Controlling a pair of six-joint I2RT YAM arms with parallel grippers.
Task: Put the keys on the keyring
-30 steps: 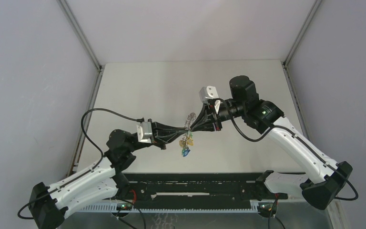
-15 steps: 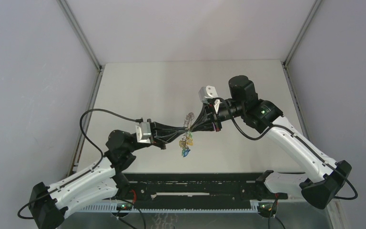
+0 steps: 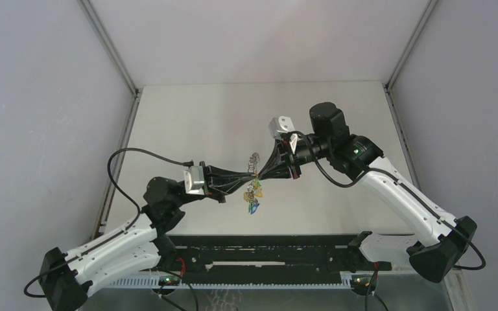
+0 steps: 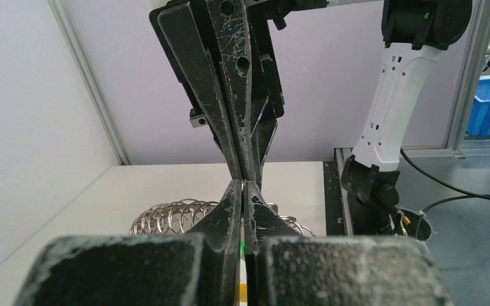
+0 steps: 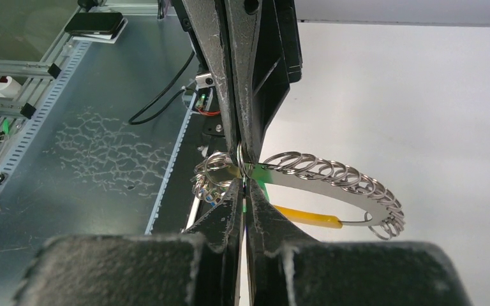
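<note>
While it hangs aloft, keyring point(image 5: 332, 182) look: thin silvery curved strip threaded with a row of small wire rings. A yellow-orange band point(image 5: 306, 217) shows just beneath it in the right wrist view.
Keyring place: in the air over the tabletop point(image 3: 201, 116), where the 2 claws meet tip to tip.
Keys point(image 3: 253, 202): small cluster dangling just under the meeting point. Green and blue heads show in the top view, but single keys are too small to tell apart.
Left claw point(image 4: 242, 194): closed, pinching the keyring partway along.
Right claw point(image 5: 243, 191): closed, tips at that same spot from the opposite side. Whether it actually pinches metal, I cannot tell.
Change from 1 second ago, claws: right claw was slightly parted and is now fully closed; left claw unchanged.
Change from 1 second ago, rest: right arm has shifted a little leftward. The coil of rings sits slightly further left in the top view. Keys hang in the same place.
</note>
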